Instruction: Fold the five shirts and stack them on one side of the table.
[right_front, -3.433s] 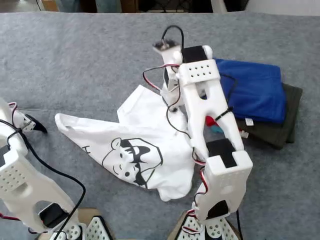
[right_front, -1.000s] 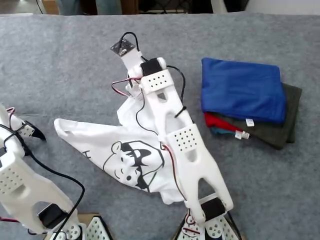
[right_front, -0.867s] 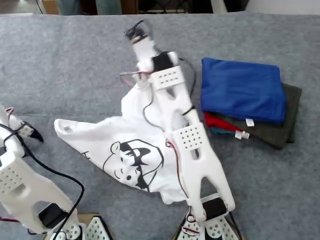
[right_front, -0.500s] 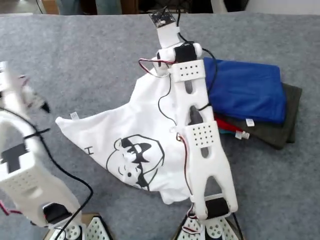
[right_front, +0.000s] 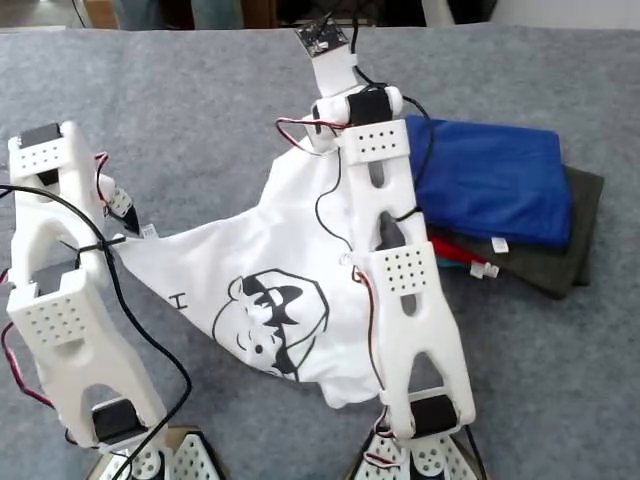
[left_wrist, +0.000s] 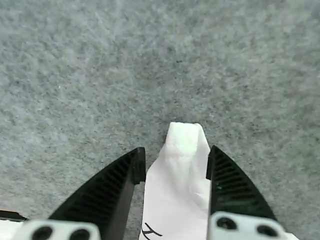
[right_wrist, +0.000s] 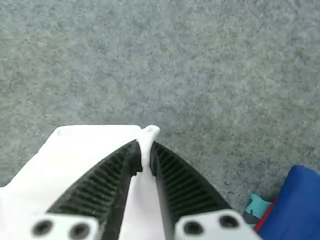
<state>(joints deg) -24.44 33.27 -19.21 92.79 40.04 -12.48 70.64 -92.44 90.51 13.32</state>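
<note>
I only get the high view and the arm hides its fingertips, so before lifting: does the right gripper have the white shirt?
Observer: Yes. In the right wrist view the right gripper is shut on a pinched edge of the white shirt.
Operator: And the left one?
Observer: The left gripper is open, with the shirt's corner lying between its fingers, not clamped.

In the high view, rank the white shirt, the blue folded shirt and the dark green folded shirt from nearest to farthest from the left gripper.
1. White shirt: its corner lies within the open left gripper.
2. Blue folded shirt: far to the right, uppermost of the folded ones.
3. Dark green folded shirt: beneath the blue one, poking out farther right.
</note>
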